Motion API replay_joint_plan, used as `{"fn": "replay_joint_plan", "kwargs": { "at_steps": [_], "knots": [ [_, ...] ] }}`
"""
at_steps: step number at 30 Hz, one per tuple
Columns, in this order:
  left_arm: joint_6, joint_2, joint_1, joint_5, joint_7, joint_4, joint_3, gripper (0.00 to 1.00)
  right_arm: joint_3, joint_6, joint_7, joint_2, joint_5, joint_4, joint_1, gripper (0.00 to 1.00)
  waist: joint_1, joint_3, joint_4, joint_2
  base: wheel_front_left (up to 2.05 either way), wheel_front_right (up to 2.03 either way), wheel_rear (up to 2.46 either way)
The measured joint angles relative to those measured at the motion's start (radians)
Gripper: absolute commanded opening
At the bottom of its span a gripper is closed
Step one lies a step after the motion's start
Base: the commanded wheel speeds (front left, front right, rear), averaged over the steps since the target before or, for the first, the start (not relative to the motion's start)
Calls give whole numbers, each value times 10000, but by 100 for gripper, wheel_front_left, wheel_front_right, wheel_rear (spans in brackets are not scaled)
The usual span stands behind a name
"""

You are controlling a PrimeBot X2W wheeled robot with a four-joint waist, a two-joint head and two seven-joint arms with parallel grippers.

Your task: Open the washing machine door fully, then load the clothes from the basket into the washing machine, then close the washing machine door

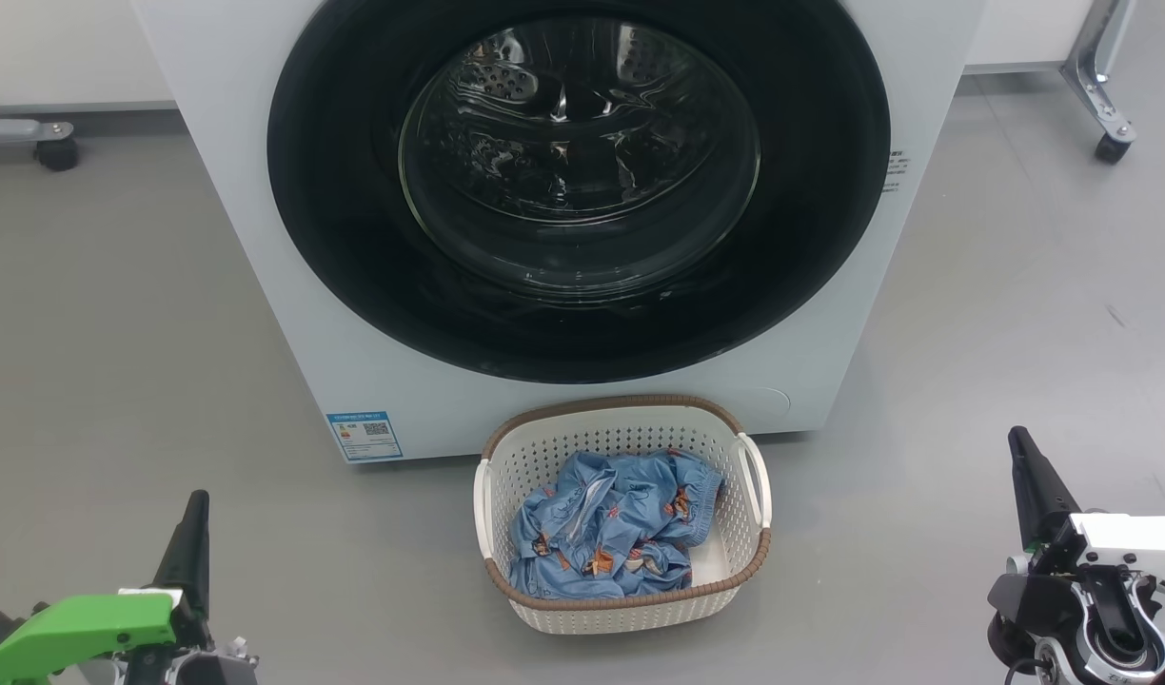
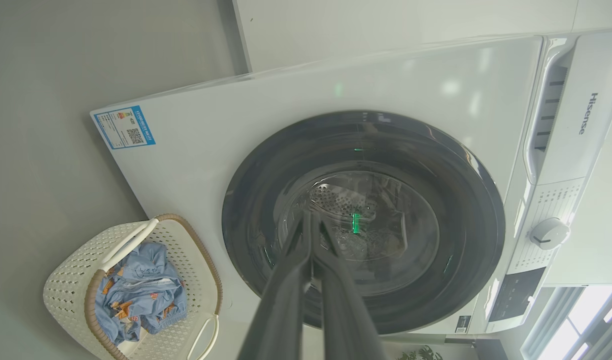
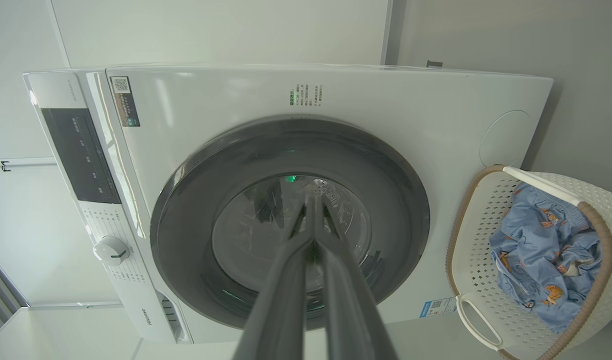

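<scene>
Basket point(image 1: 630, 614) holding the clothes point(image 1: 602, 523) sits on the floor point(image 1: 116, 333) ahead, between the left tool point(image 1: 194, 518) and the right tool point(image 1: 1025, 457); both tools are pinched together; beyond the basket, the washing machine door point(image 1: 811, 238) is closed.

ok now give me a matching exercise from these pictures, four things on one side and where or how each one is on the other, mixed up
1 door
2 clothes
3 basket
4 blue sticker

A on the floor, in front of the washing machine
B shut
C lower left corner of the washing machine's front, in the head view
D heaped in the basket

Pairs: 1-B, 2-D, 3-A, 4-C
</scene>
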Motion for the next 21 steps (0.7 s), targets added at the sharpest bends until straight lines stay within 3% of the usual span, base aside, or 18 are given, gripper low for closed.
{"fn": "replay_joint_plan", "kwargs": {
  "at_steps": [11, 12, 13, 14, 15, 21],
  "knots": [
    [0, -17, 0, 2, 12, 0, 10, 0, -15, 0, 13, 4, -2, 0, 0, 0, -1, 0, 0, 0, 0, 0, 0],
    [2, -31, 12, -4, 2, 46, 2, 100, -12, -6, 12, 13, 4, 38, 20, 100, 0, 0, 0, 0, 0, 0, 0],
    [2, -73, 71, -10, 0, 140, -13, 100, -6, -10, 12, 59, 4, 123, 75, 100, 0, 0, 0, 0, 0, 0, 0],
    [2, -203, 287, -12, 0, 357, -48, 0, 10, -10, 10, 215, 4, 345, 291, 0, 0, 0, 0, 0, 0, 0, 0],
    [2, -276, 388, -12, -2, 464, -58, 100, 27, -10, 10, 288, 4, 447, 407, 100, 0, 0, 0, 0, 0, 0, 0],
    [2, -353, 548, -12, -36, 506, -105, 100, 46, -10, -36, 376, 0, 497, 572, 100, 0, 2, 0, 0, 0, 0, 0]
  ]
}}
